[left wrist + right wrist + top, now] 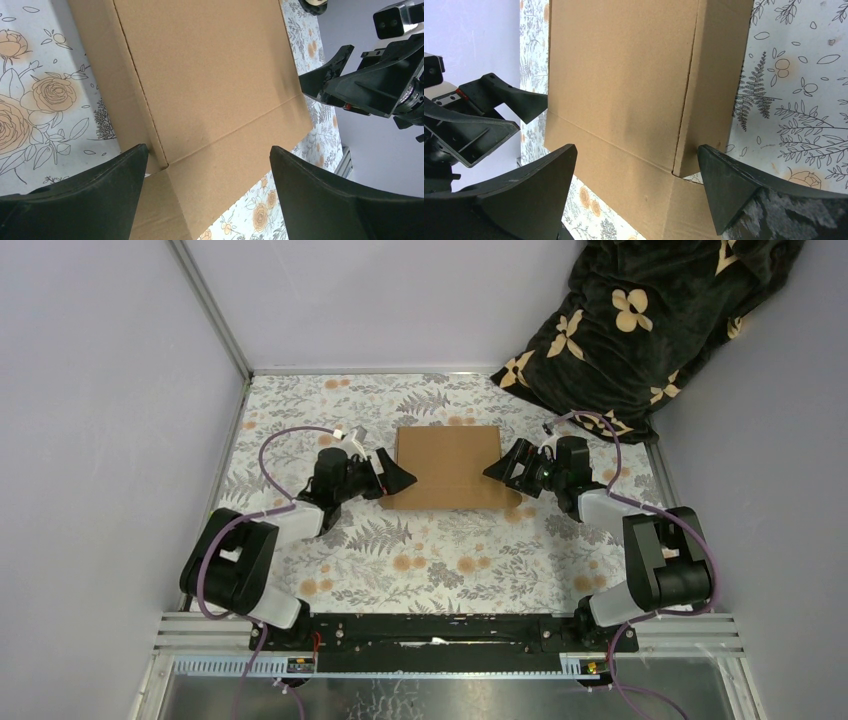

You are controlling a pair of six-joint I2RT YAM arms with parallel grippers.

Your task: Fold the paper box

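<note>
While both arms reach in from the near edge, I see the paper box (447, 465) lying on the flower-printed surface (400, 560), about midway across and a little toward the far wall. It sits directly between the two tools. From above it reads as a plain brown rectangle with a faint crease running across it near its near edge.

The left tool (398, 472) is at the box's left side, close to the near corner. Its fingers are spread wide and nothing is held between them. In my left wrist view that tool (208, 150) straddles the cardboard (210, 85), one fingertip beside a notch where a narrow side strip meets the near panel and the other off the opposite side of the panel. I cannot tell whether either tip touches the card.

The right tool (503, 462) mirrors it at the box's right side, its fingers likewise spread wide and holding nothing. Its own camera shows it (637, 148) framing the box (624, 85), with one fingertip just beside the notch at the foot of the side strip there. I cannot tell whether that strip lies flat or stands slightly raised.

Each wrist camera catches the other tool across the box: the right one (330, 75) and the left one (526, 112).

A dark blanket (640, 320) with pale flower shapes is heaped in the far right corner, well apart from the box.
</note>
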